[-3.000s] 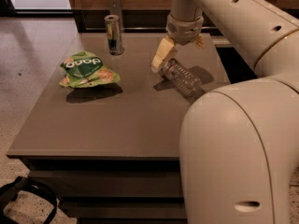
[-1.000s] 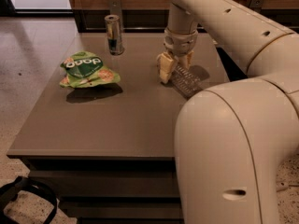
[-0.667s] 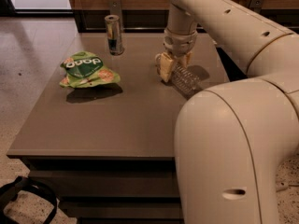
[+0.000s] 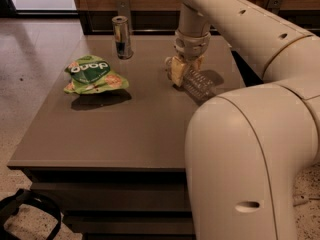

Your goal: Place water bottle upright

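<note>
The water bottle (image 4: 199, 85), clear and ribbed, lies on its side on the brown table (image 4: 130, 129), right of the middle toward the back. Its far end points left and its near end is hidden behind my large cream arm. My gripper (image 4: 183, 70) hangs straight down from the arm and sits low over the bottle's left end, touching or nearly touching the tabletop. The bottle's neck end sticks out left of the gripper's fingers.
A slim silver-and-blue can (image 4: 121, 37) stands upright at the back of the table. A green snack bag (image 4: 93, 75) lies on the left side. My arm's bulky body (image 4: 245, 154) fills the right foreground. A black strap (image 4: 25, 211) lies on the floor, lower left.
Since three seconds ago my gripper has come down and shifted slightly left onto the bottle's left end. Over the last second it has hardly moved. The bottle still lies flat.
</note>
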Robot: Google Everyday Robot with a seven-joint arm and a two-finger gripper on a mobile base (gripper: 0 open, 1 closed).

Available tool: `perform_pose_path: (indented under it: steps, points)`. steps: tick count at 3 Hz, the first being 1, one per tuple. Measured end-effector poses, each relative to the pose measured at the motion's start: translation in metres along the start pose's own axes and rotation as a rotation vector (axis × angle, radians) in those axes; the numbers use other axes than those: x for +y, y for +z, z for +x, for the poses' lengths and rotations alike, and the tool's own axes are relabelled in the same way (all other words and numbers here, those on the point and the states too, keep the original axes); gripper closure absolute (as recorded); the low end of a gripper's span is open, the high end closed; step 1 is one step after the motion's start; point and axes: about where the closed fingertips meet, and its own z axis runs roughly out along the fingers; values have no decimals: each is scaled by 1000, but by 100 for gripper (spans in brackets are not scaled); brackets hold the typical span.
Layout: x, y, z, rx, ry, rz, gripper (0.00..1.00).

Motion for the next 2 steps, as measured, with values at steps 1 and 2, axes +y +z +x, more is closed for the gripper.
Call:
perform_pose_path:
  steps: [1,2]
  points:
    - [0,0,0,-1,0,0,100]
    - [-4,-17,0,-54,-10,30,100]
